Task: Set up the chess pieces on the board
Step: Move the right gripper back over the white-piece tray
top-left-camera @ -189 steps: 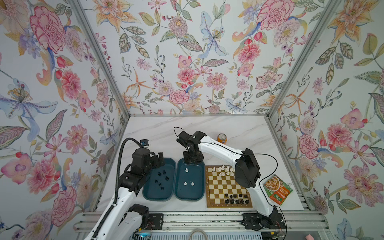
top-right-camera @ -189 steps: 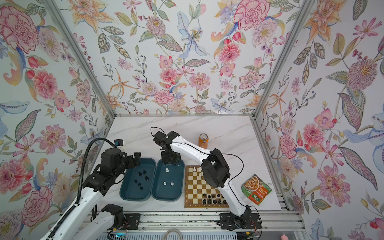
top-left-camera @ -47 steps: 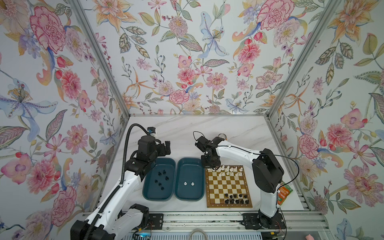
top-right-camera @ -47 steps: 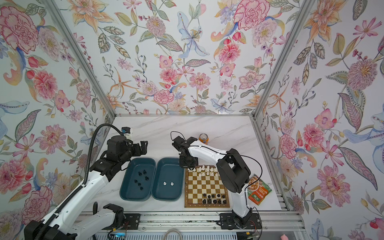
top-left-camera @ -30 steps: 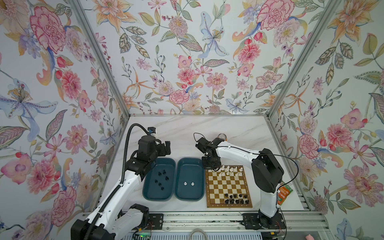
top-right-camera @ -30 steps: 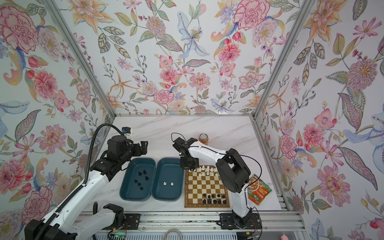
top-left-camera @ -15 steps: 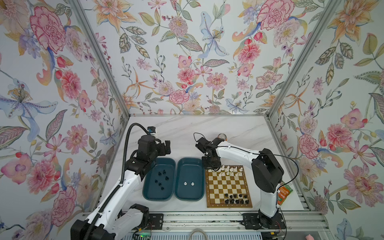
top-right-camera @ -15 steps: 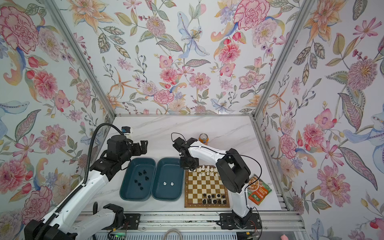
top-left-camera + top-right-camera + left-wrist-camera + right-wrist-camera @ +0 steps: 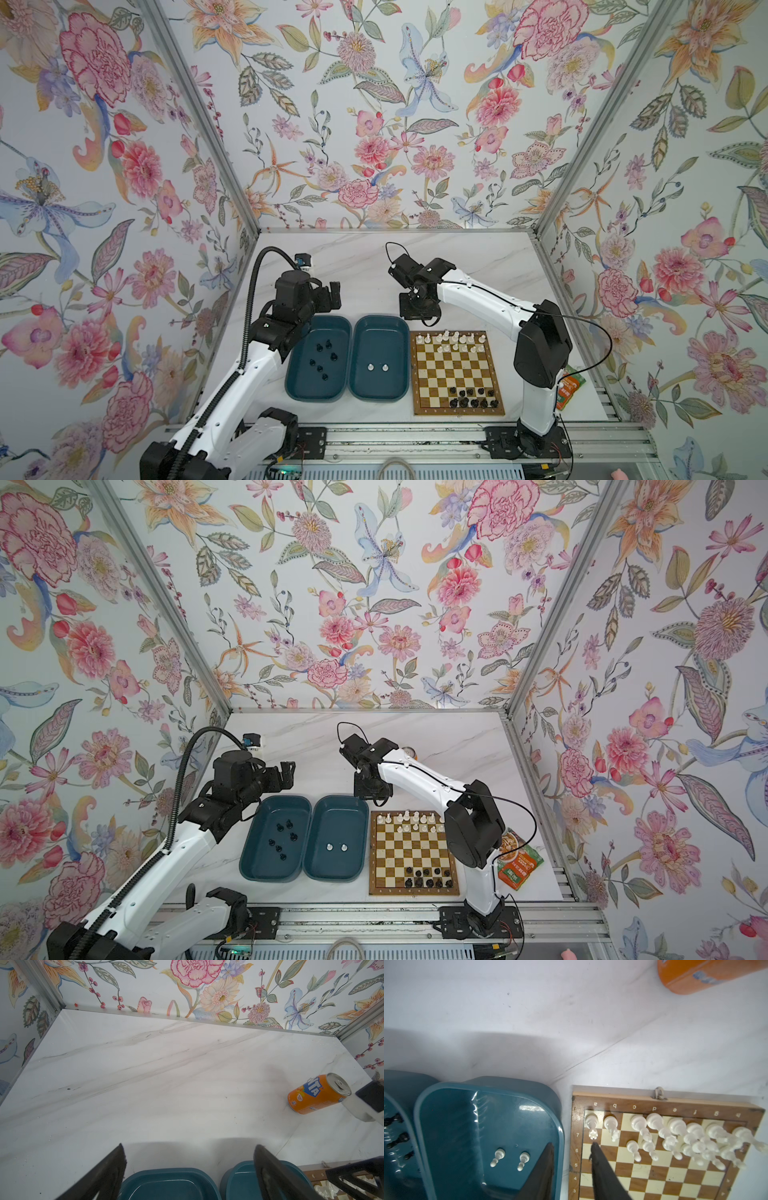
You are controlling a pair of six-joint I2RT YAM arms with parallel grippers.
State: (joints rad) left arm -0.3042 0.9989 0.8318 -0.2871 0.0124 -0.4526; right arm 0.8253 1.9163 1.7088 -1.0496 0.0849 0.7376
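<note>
**Figure.** Setting up the chess pieces: white side nearly complete, black side part done.

**Step in hand.** The right gripper (image 9: 572,1145) hangs over the a8 corner of the board (image 9: 457,411). Its jaws are parted a little and nothing is between them. The white rook (image 9: 591,1124) stands upright on a8, just past one fingertip and apparently free of it, so this reads as the end of a placement. The left gripper (image 9: 189,1145) is spread wide and empty, well away from the board, past the far ends of both trays.

**Where the pieces are.** White pieces fill the row marked 8. On the row marked 7, squares a and b look bare. Two white pawns (image 9: 497,1157) stand in the teal tray (image 9: 378,324) just beside the board's a-file edge. Several black pieces (image 9: 322,357) lie in the second tray (image 9: 316,322), one tray further from the board. More black pieces (image 9: 471,397) stand on the two rows at the board's opposite end.

**Next move, as judged.** Fetch a pawn from the nearer tray and set it on a7 or b7. This calls for a narrow, upright pinch that does not clip the rook.

**Writing.** The board's border carries file letters a to h and rank numbers 8 down to 3. The orange can (image 9: 318,1095) beyond the board's far edge shows "NTA", probably Fanta. The print on the packet (image 9: 519,864) by the h-file edge is too small to read
</note>
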